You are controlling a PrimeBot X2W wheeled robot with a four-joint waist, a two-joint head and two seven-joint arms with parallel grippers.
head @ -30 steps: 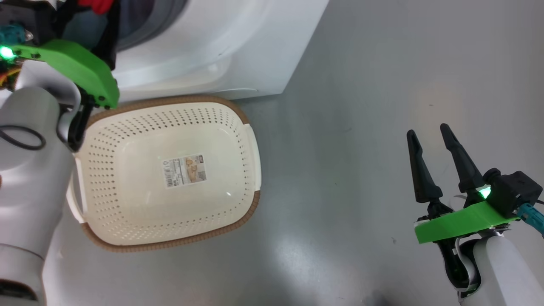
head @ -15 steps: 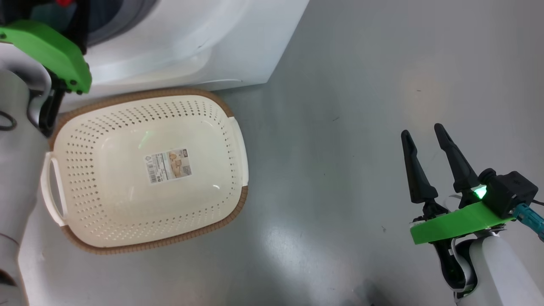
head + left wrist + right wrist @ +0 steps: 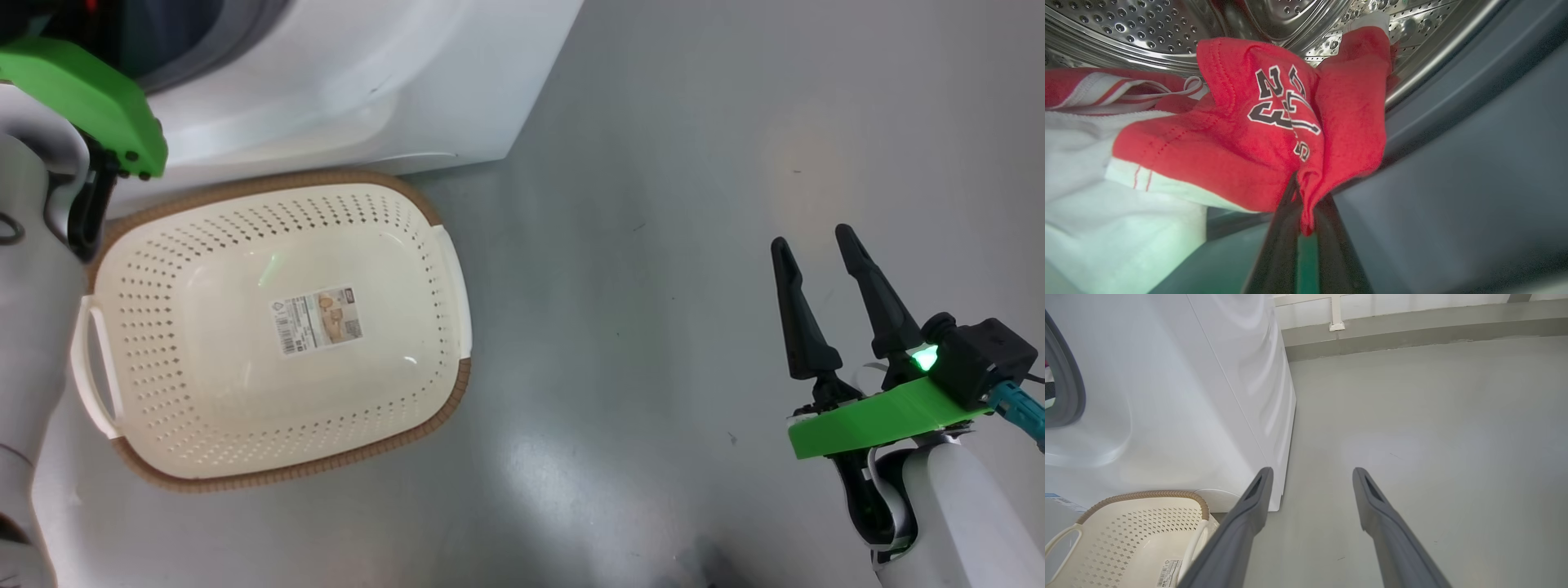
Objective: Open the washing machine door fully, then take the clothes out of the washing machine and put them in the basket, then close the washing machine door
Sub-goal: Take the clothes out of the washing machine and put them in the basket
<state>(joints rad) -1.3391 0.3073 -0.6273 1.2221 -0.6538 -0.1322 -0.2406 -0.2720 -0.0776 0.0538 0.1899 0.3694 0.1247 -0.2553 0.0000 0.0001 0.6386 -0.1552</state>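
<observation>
Pinching left tool [image 3: 1306,196]: closed narrow on a hanging fold of the clothes [image 3: 1229,151], with red fabric squeezed between the two dark fingers [image 3: 1278,245].
Clothes: red piece with black-and-white numerals, draped at the mouth of the steel drum [image 3: 1126,24]. White cloth [image 3: 1098,220] at its lower left, touching it. Red-and-white striped piece further left, behind.
Washing machine [image 3: 367,73]: white, at the upper left of the head view. Grey gasket [image 3: 1453,134] just beside the pinched fold.
Basket [image 3: 445,392]: upright on the floor [image 3: 653,245], close against the foot of the machine, paper label [image 3: 317,320] plain on its bottom.
Right tool [image 3: 808,237]: spread wide, gripping nothing, floor visible between the fingers, well apart from the basket.
Left wrist view: close look at the grip, the numerals and the perforated drum wall.
Head view: green mount [image 3: 90,90] of the left arm up at the machine's opening, the whole basket with both side handles, and the right tool low on the right.
Right wrist view: open fingers from behind [image 3: 1311,471], the machine's side wall [image 3: 1249,375], one brown-rimmed basket corner [image 3: 1143,495], and the far skirting.
</observation>
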